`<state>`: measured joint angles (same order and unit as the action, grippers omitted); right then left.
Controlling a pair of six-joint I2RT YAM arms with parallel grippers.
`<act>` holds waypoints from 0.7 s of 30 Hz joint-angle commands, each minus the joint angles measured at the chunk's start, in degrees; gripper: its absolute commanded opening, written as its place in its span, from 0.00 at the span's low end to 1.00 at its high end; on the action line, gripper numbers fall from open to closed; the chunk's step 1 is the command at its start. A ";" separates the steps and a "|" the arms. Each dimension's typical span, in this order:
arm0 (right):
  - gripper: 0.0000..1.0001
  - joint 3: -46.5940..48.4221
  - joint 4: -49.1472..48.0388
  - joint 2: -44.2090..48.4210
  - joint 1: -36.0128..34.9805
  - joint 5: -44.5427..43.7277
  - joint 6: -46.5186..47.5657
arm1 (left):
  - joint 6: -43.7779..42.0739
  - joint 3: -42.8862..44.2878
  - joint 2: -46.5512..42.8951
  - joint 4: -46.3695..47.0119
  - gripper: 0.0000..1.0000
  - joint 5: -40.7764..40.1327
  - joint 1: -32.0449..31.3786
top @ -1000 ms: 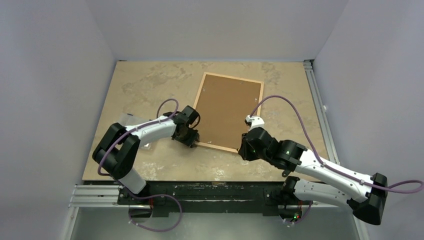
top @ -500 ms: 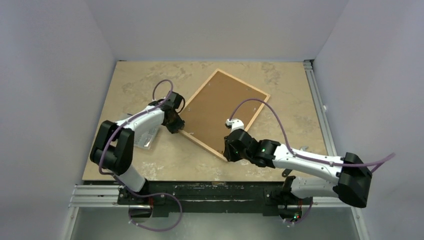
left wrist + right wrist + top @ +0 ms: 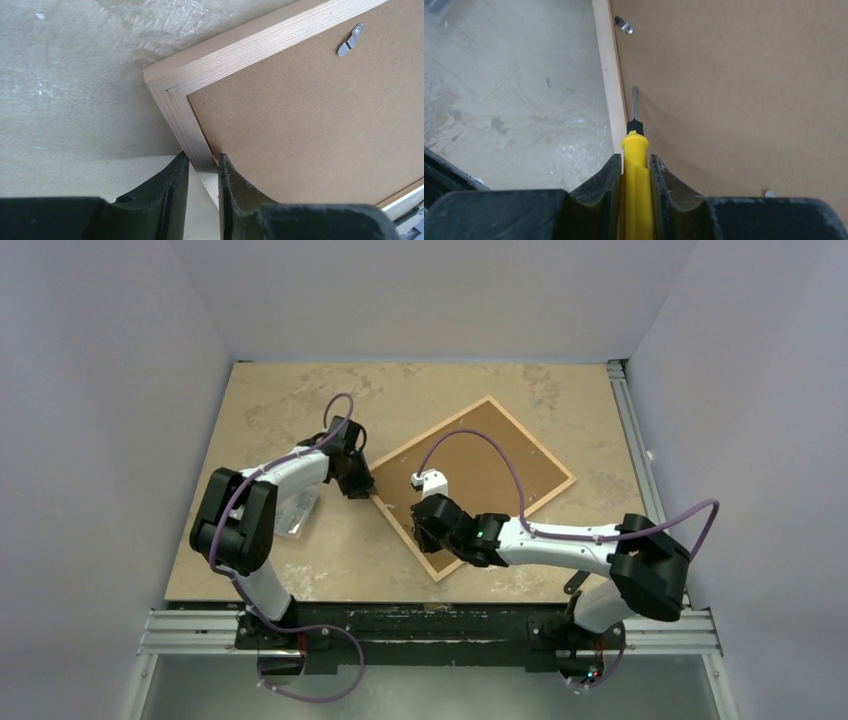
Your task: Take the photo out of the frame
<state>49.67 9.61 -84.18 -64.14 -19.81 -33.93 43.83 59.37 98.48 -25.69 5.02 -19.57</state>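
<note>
Beige tabletop [image 3: 270,405] under frame [image 3: 532,438], lilac walls [image 3: 430,290]

The frame [image 3: 240,47] lies on the table [image 3: 300,400] (backing board [image 3: 310,120] up), seemingly flat.

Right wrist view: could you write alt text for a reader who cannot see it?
The right gripper is shut on a yellow-handled screwdriver, whose thin metal shaft points along the inner edge of the light-wood frame. The brown backing board fills the right side, with a small metal clip near the top; the beige table is on the left.
</note>
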 commanded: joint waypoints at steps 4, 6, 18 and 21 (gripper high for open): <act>0.00 4.62 -7.07 -3.86 -0.17 -5.87 4.03 | -3.20 -1.45 0.10 0.28 0.00 4.44 -0.73; 0.00 5.95 -7.33 -5.78 -0.23 -5.78 4.75 | -3.06 -1.41 0.01 -0.14 0.00 4.22 -0.73; 0.00 6.87 -11.53 -9.83 -0.17 -4.77 4.99 | -2.03 -2.06 0.42 0.19 0.00 4.66 -0.73; 0.00 7.63 -11.73 -10.96 -0.13 -6.01 5.22 | -1.77 -2.39 0.42 0.42 0.00 4.88 -0.73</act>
<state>54.54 0.25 -94.13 -64.12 -23.29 -29.67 43.44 58.61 98.48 -24.75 7.18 -19.66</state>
